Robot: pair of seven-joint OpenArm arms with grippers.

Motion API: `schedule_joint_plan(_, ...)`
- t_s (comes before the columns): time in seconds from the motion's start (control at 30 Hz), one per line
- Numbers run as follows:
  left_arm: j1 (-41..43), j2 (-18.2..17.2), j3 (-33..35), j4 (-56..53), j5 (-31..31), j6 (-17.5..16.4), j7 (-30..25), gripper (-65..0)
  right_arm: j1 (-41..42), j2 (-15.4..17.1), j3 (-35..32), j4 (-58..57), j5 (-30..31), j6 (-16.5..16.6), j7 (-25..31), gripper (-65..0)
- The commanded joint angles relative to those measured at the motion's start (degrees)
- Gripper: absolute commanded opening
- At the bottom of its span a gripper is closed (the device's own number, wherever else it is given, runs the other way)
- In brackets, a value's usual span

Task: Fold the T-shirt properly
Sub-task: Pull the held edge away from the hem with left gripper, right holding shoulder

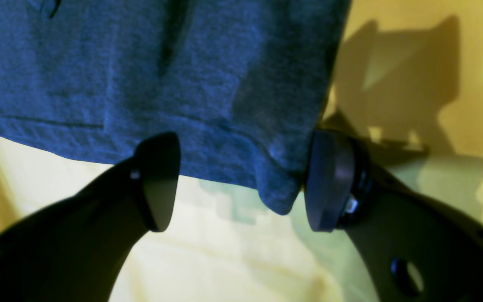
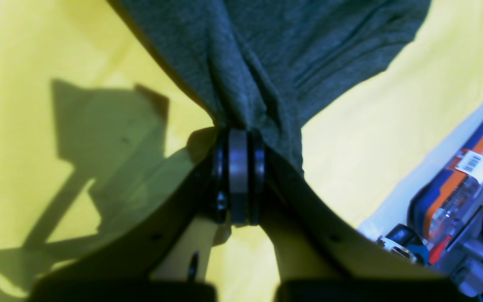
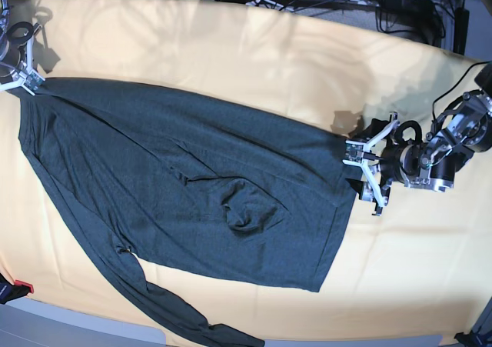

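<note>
Two Grippers at Opposite Edges of the Shirt

Two grippers work the garment from opposite sides. The right gripper [image 2: 238, 138] is clenched on a bunched corner of the T-shirt [image 2: 275, 54]; the fabric gathers into tight pleats where it enters the closed jaws. In the base view this gripper [image 3: 29, 81] sits at the far left corner of the table, with the shirt corner drawn up to it.

The left gripper [image 1: 241, 176] is released, jaws spread wide. A hemmed corner of the T-shirt [image 1: 149, 84] hangs between the two fingers [image 1: 159, 180] without being pinched; its lowest tip lies just beside the right-hand pad. In the base view this gripper [image 3: 369, 170] stands at the shirt's right edge.

The T-shirt [image 3: 192, 193] lies spread diagonally across the yellow cloth [image 3: 269, 62] covering the table, wrinkled near its middle, with one long sleeve trailing toward the near edge. A blue-and-orange case [image 2: 455, 188] stands beyond the table edge.
</note>
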Motion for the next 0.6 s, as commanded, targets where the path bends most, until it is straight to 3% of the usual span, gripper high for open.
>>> schedule_joint_plan(0.0, -1.6, -0.6, -0.6, -0.3, -0.4, 0.4, -1.0, -20.3, 0.2, 1.3, 0.8, 0.6, -0.3, -0.8, 0.0, -65.0)
schedule_joint_plan(0.13, -1.6, 0.0, -0.6, -3.2, -0.2, 0.4, -1.6, -25.5, 0.2, 1.3, 0.8, 0.6, -0.3, -0.8, 0.0, -65.0)
schedule_joint_plan(0.17, -1.6, 0.1, -0.6, -3.6, -0.2, 0.4, -2.1, -31.1, 0.2, 1.3, 0.8, 0.6, -0.3, -0.8, 0.0, -65.0)
schedule_joint_plan(0.27, -1.6, 0.5, -0.6, -3.5, -0.6, 0.4, -2.2, -58.7, 0.2, 1.3, 0.8, 0.6, -0.3, -0.8, 0.0, -65.0)
schedule_joint_plan(0.3, -1.7, 0.6, -0.6, -3.2, -1.4, 0.4, -2.2, -65.0, 0.2, 1.3, 0.8, 0.6, -0.3, -0.8, 0.0, -65.0)
schedule_joint_plan(0.4, -2.1, 0.3, -0.6, -1.6, -2.9, 0.4, -2.2, -65.0, 0.2, 1.3, 0.8, 0.6, -0.3, -0.5, 0.0, -65.0)
schedule_joint_plan(0.57, -3.0, -2.2, -0.6, 2.7, -3.7, 0.4, -2.2, -65.0, 0.2, 1.5, 0.8, 0.7, -0.2, 4.4, 0.0, -65.0)
